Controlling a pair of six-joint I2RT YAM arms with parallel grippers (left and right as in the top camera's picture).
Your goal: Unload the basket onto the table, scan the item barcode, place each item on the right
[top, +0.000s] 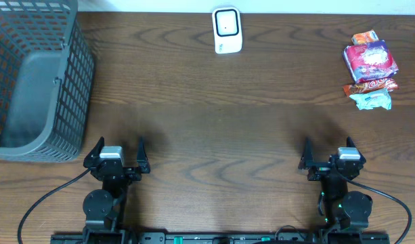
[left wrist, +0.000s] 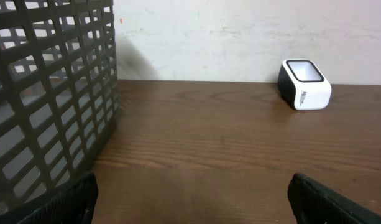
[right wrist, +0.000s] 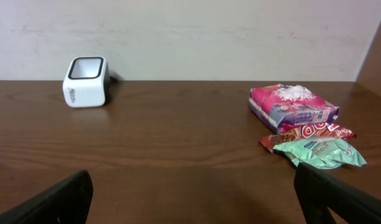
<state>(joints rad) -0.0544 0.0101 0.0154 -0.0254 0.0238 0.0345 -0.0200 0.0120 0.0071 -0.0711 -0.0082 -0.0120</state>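
A white barcode scanner (top: 227, 30) with a dark-framed pale window stands at the table's far edge, seen also as the scanner (left wrist: 304, 84) and the scanner (right wrist: 86, 81) in the wrist views. Snack packets lie at the far right: a pink-purple pack (top: 372, 61) (right wrist: 293, 106), an orange-red wrapper (top: 369, 85) (right wrist: 307, 134) and a pale green packet (top: 372, 100) (right wrist: 328, 152). My left gripper (top: 118, 152) (left wrist: 191, 199) rests open at the near left, holding nothing. My right gripper (top: 328, 152) (right wrist: 193, 199) rests open at the near right, also holding nothing, well short of the packets.
A dark grey mesh basket (top: 32, 81) (left wrist: 47, 93) stands at the far left, just beyond my left gripper. Bare brown wood (top: 214, 122) lies between the grippers and the scanner. A pale wall backs the table.
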